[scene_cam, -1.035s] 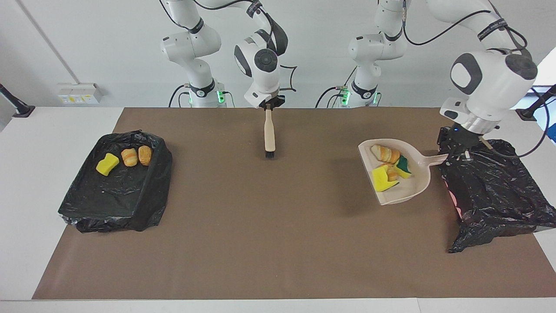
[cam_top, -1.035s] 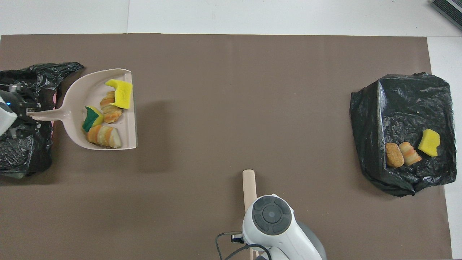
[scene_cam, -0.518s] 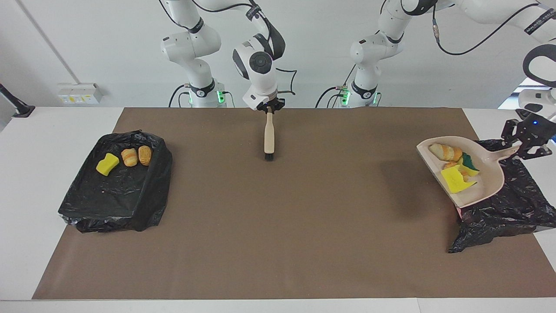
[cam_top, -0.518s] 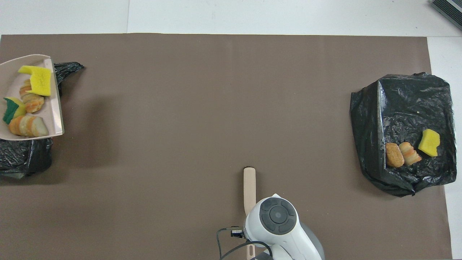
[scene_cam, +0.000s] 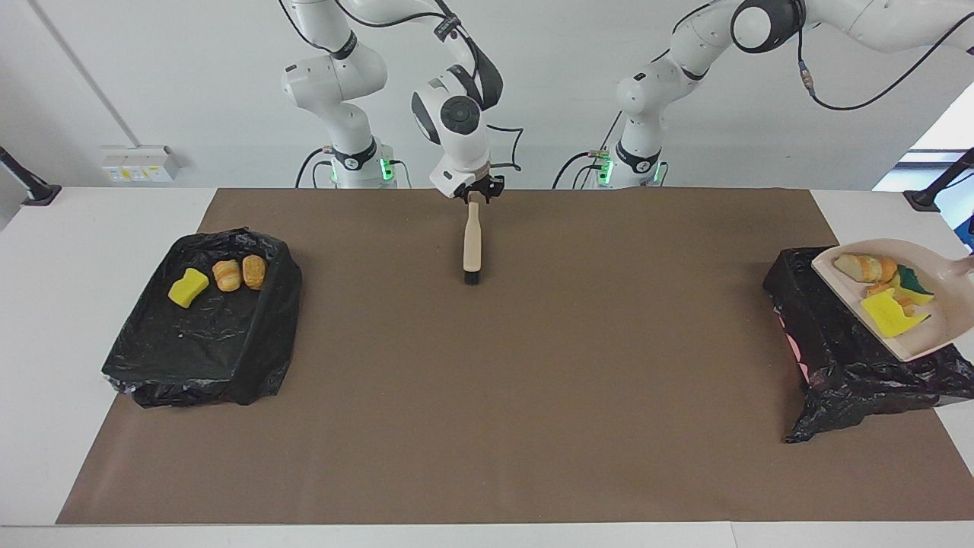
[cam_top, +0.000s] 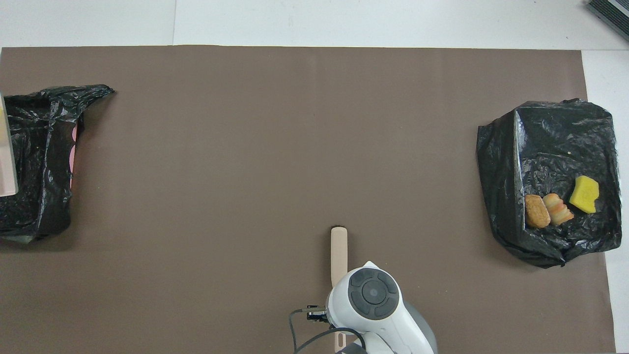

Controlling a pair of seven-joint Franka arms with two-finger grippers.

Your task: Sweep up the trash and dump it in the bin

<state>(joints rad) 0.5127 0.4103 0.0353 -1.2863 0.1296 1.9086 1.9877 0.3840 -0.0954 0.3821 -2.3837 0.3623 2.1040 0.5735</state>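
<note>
1. The beige dustpan [scene_cam: 943, 320] hangs over the black-bagged bin [scene_cam: 837, 350] at the left arm's end of the table, 3 o'clock in the facing view.
2. Four trash scraps [scene_cam: 883, 312] lie in the pan (two sponges, two bread lumps).
3. Three more scraps [scene_cam: 227, 275] sit in the black-lined tray [scene_cam: 198, 342] at 9 o'clock.
4. The left gripper is out of frame, closed on the pan's handle.
5. The right gripper [scene_cam: 473, 196] sits at the handle top of the beige brush [scene_cam: 472, 243], 12 o'clock; gripping or released, I cannot tell.
</note>
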